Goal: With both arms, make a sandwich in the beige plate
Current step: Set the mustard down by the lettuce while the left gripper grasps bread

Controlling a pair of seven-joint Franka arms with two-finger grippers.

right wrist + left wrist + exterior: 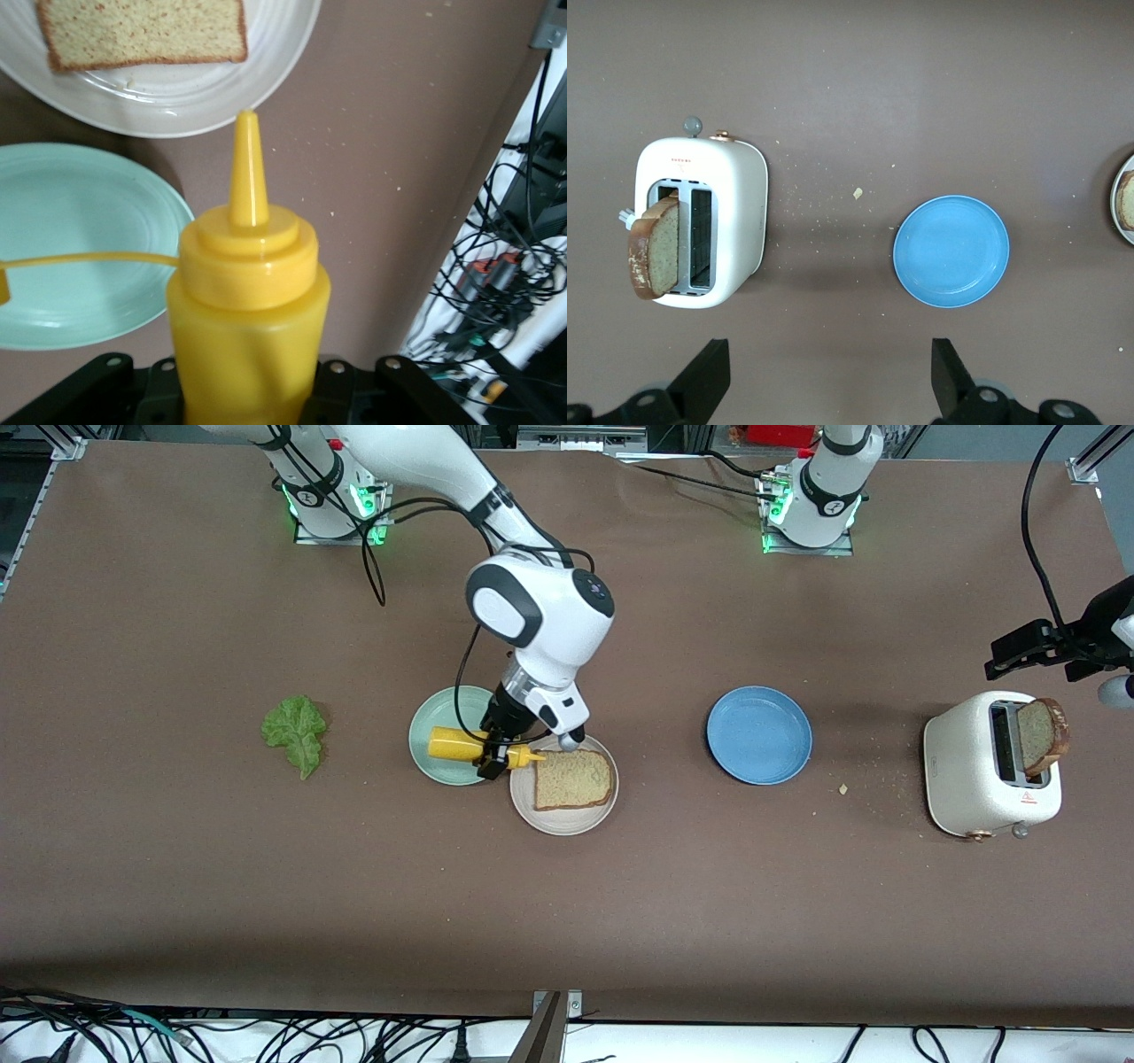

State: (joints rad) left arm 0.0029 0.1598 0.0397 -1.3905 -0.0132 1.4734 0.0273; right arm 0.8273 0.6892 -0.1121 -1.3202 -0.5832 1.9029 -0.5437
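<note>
- 1 ruffled green lettuce leaf [296, 732] flat on table [177, 886], toward right arm's end.
- 1 mint plate [434, 757], round, smooth; close to beige plate.
- Right gripper [493, 759] clamped on 1 yellow squeeze bottle [465, 745], glossy plastic; long axis lying level, cone nozzle aimed at bread, tip over beige plate's rim.
- 1 beige plate [567, 818], round, shallow, w/ 1 square tan bread slice [572, 779], brown crust, lying flat on it.
- 1 blue plate [758, 734], round.
- 1 white toaster [974, 779], rounded; 1 bread slice [1041, 734] upright in slot.
- Left gripper [828, 376] fingers wide apart, holding nothing, waits over table betw. toaster & blue plate.
</note>
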